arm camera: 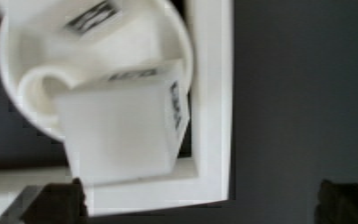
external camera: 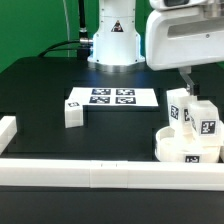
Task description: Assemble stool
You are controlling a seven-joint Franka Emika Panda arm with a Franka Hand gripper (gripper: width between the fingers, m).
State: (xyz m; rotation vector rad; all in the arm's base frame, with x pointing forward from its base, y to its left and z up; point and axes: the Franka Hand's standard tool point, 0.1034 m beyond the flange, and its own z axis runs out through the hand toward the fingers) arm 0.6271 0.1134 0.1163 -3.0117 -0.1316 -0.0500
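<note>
White leg block (arm camera: pixel 119 135) crowds seat (arm camera: pixel 69 60) and rail (arm camera: pixel 211 110) | hand (arm camera: pixel 202 203) wide open, empty | I risk fingers (arm camera: pixel 48 205) striking either on descent.

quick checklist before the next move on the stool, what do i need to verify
1. Gripper open and empty: ok, jaws stand wide with nothing held.
2. Leg in the wrist view: ok, it shows in full.
3. Leg centred between the jaws: not ok, it sits off to one side.
4. Leg free of the seat: cannot tell, they overlap in the wrist view.
5. Rail out of the grasp: not ok, it runs right beside the leg and may catch a finger.
6. Lone leg out of the way: ok, it stands by the marker board, far from the gripper.
</note>
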